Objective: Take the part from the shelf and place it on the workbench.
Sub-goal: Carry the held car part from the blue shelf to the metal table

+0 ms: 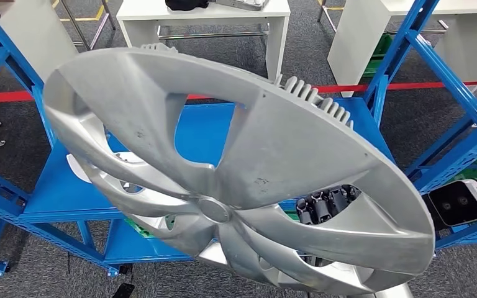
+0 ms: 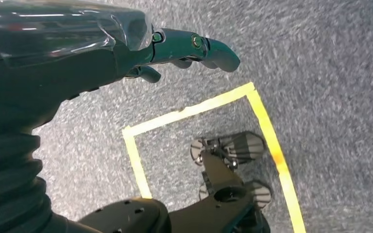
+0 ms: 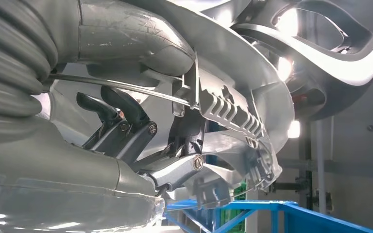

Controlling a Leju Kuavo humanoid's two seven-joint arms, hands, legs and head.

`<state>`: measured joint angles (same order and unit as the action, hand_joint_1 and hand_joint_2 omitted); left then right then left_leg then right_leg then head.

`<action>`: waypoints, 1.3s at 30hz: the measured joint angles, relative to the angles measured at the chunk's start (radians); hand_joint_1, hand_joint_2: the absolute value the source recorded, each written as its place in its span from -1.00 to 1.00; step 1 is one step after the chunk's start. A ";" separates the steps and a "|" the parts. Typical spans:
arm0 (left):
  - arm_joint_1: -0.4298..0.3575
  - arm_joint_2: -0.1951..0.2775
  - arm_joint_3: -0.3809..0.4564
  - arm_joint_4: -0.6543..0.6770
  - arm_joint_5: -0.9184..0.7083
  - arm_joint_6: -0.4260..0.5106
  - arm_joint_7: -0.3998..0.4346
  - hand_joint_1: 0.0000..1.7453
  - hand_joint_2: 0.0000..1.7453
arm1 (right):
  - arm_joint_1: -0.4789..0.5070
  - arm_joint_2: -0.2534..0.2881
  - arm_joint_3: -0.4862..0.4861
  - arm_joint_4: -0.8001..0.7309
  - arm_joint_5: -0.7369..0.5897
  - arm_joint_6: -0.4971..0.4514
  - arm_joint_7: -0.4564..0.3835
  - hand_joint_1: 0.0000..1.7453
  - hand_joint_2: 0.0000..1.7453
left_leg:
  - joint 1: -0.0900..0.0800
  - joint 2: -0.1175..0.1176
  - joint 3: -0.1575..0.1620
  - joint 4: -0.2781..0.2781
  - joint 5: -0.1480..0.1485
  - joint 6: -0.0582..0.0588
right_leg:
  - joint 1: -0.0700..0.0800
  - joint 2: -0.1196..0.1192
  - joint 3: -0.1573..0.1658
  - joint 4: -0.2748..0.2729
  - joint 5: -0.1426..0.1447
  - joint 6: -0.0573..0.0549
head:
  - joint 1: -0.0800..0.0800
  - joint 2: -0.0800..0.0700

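Note:
A large silver wheel cover [image 1: 242, 167] is lifted in front of the blue shelf [image 1: 62, 192], tilted and close to the camera. My right hand [image 1: 326, 205] grips it from behind near its lower right rim; dark fingers show through a spoke opening. In the right wrist view my right hand [image 3: 141, 126] has its thumb over the rim of the wheel cover [image 3: 243, 97] and its fingers under the ribbed back. My left hand [image 2: 175, 48] hangs over the grey floor, fingers loosely extended, holding nothing.
More silver wheel covers [image 1: 124, 180] lie on the blue shelf below the lifted one. White workbenches [image 1: 205, 18] stand beyond a red floor line [image 1: 0, 96]. Blue shelf uprights [image 1: 410, 56] rise at right. A yellow floor marking [image 2: 194, 111] lies under the left hand.

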<state>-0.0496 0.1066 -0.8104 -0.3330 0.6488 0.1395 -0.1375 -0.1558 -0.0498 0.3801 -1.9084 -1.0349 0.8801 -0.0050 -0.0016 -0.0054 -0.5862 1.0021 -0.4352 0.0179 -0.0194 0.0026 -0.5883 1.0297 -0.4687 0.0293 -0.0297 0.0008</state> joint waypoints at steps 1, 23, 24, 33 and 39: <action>0.000 0.000 -0.001 0.001 0.003 -0.002 0.002 -1.00 1.00 | 0.000 0.000 0.000 0.000 -0.003 0.001 0.003 1.00 1.00 | -0.001 0.000 -0.004 0.003 0.001 -0.005 | 0.002 0.001 0.005 -0.013 0.005 -0.008 | 0.000 0.000; -0.016 0.001 -0.006 0.005 0.032 -0.002 0.007 -1.00 1.00 | -0.008 0.002 0.002 0.005 -0.016 0.003 0.018 1.00 1.00 | 0.001 0.006 0.036 -0.027 -0.007 0.020 | 0.001 -0.004 -0.118 0.142 -0.044 -0.025 | 0.001 0.000; -0.015 0.001 -0.006 0.005 0.032 0.000 0.006 -1.00 1.00 | -0.008 0.002 0.003 0.005 -0.017 0.003 0.018 1.00 1.00 | 0.000 0.007 0.021 -0.026 0.004 0.021 | 0.001 -0.004 -0.133 0.205 -0.076 -0.025 | 0.002 0.000; -0.014 -0.002 -0.007 0.005 0.032 0.010 0.003 -1.00 1.00 | -0.004 -0.004 0.004 0.008 -0.024 0.005 0.018 1.00 1.00 | -0.003 0.005 -0.066 -0.003 0.077 -0.011 | 0.011 -0.001 0.086 -0.032 -0.052 -0.021 | 0.000 0.000; -0.011 -0.002 -0.007 0.005 0.032 0.012 0.003 -1.00 1.00 | -0.006 -0.002 0.004 0.010 -0.025 0.005 0.018 1.00 1.00 | 0.011 0.004 -0.129 0.219 -0.115 -0.046 | 0.004 -0.006 0.034 -0.033 0.004 -0.052 | -0.002 0.000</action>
<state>-0.0605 0.1042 -0.8175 -0.3285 0.6807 0.1512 -0.1347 -0.1616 -0.0523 0.3845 -1.8989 -1.0600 0.8854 0.0131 0.0097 -0.0014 -0.7151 1.2212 -0.5499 -0.0279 -0.0157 -0.0035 -0.5544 0.9963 -0.4645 -0.0223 -0.0316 0.0008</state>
